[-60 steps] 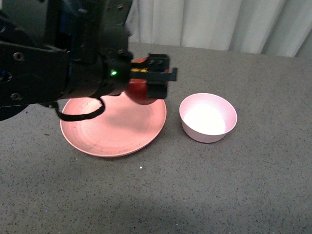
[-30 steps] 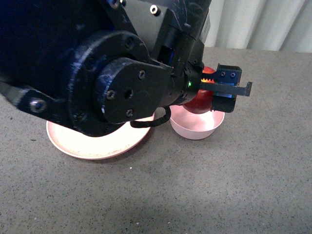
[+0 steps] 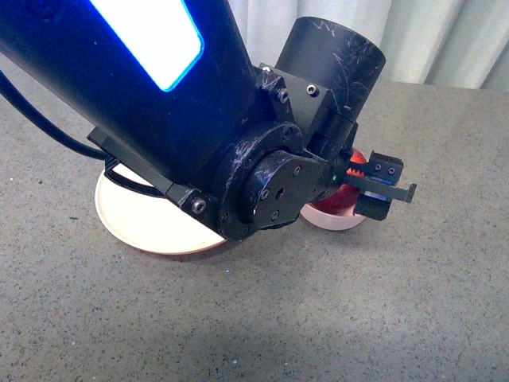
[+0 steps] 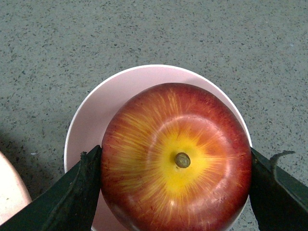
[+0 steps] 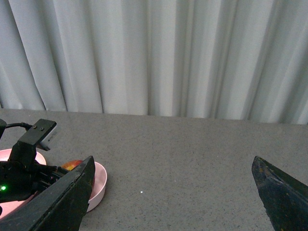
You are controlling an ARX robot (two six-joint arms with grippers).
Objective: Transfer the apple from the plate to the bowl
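My left gripper (image 4: 176, 195) is shut on the apple (image 4: 176, 159), one dark finger pressed against each side. The apple is dark red with a yellow patch around its stem, which faces the wrist camera. It hangs directly over the pale pink bowl (image 4: 94, 118), filling most of the rim; whether it touches the bowl cannot be told. In the front view the left gripper (image 3: 380, 185) sits over the bowl (image 3: 338, 218), and my arm hides most of it. The salmon-pink plate (image 3: 139, 227) lies left of the bowl. My right gripper (image 5: 171, 197) is open over bare table.
Grey speckled tabletop (image 3: 358, 318) spreads around the dishes. White curtains (image 5: 159, 57) hang along the far edge. From the right wrist view the bowl (image 5: 99, 182) and a sliver of apple (image 5: 72, 165) show far off to one side.
My left arm has carried the apple from above the plate rightward to the bowl and lowered it there. The arm now fills much more of the front view.
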